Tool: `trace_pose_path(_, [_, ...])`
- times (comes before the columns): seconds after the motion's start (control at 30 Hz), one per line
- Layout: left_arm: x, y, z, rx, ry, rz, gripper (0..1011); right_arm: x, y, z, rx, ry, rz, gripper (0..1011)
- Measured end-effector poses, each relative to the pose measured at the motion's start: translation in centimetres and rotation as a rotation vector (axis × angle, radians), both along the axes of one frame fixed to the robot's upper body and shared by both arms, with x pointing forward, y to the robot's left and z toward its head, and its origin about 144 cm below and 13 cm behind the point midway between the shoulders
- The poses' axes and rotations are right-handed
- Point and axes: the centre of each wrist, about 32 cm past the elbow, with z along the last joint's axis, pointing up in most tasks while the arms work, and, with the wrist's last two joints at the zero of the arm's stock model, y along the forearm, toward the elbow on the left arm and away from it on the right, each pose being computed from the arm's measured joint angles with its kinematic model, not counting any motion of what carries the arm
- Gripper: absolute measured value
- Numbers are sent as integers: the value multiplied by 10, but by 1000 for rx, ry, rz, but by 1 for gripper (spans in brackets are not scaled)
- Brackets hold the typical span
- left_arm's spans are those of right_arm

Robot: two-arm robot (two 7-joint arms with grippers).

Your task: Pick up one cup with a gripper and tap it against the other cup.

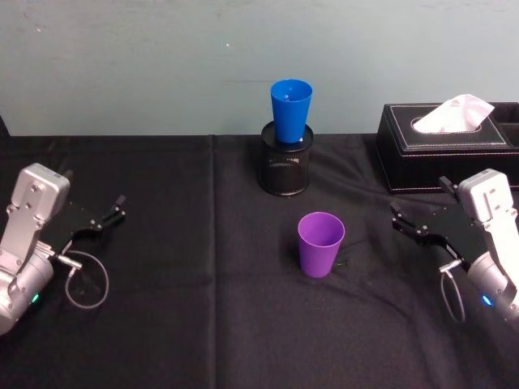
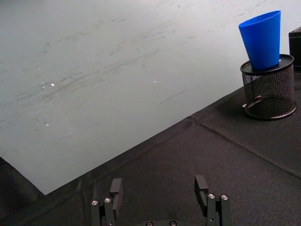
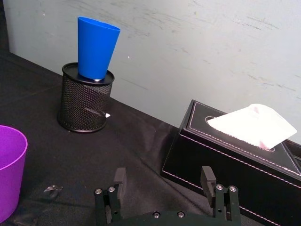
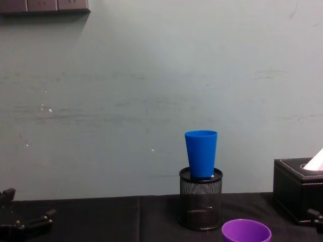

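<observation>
The purple cup [image 1: 321, 244] [image 3: 9, 165] [image 4: 246, 232] stands upright in the middle of the black tablecloth. The blue cup [image 1: 291, 109] [image 2: 262, 40] [image 3: 96, 49] [image 4: 201, 154] stands behind it, set upright on top of an upside-down black wire-mesh pen holder [image 1: 284, 170]. My right gripper [image 1: 399, 219] [image 3: 163, 176] hovers to the right of the purple cup, open and empty, a hand's width from it. My left gripper [image 1: 109, 215] [image 2: 159, 188] rests far to the left, also open with nothing between its fingers.
A black tissue box [image 1: 442, 154] [image 3: 235, 160] with a white tissue sticking out sits at the back right, just behind my right gripper. A grey wall closes off the table's far edge. A cable loop [image 1: 85, 279] hangs beside the left arm.
</observation>
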Motion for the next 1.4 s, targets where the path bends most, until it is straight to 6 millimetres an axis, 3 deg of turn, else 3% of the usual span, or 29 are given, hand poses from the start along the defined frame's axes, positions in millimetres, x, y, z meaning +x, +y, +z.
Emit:
trace_pose_path(0.8, [0, 0, 0, 0, 0, 0, 1000, -1, -2, 0, -3, 0, -1, 1003])
trace_pose_path(1.17, [0, 0, 0, 0, 0, 0, 1000, -33, -21, 4, 43, 84, 151, 1003])
trace_pose_path(1.4, [0, 0, 0, 0, 0, 0, 1000, -42, -22, 4, 122, 147, 279, 1003])
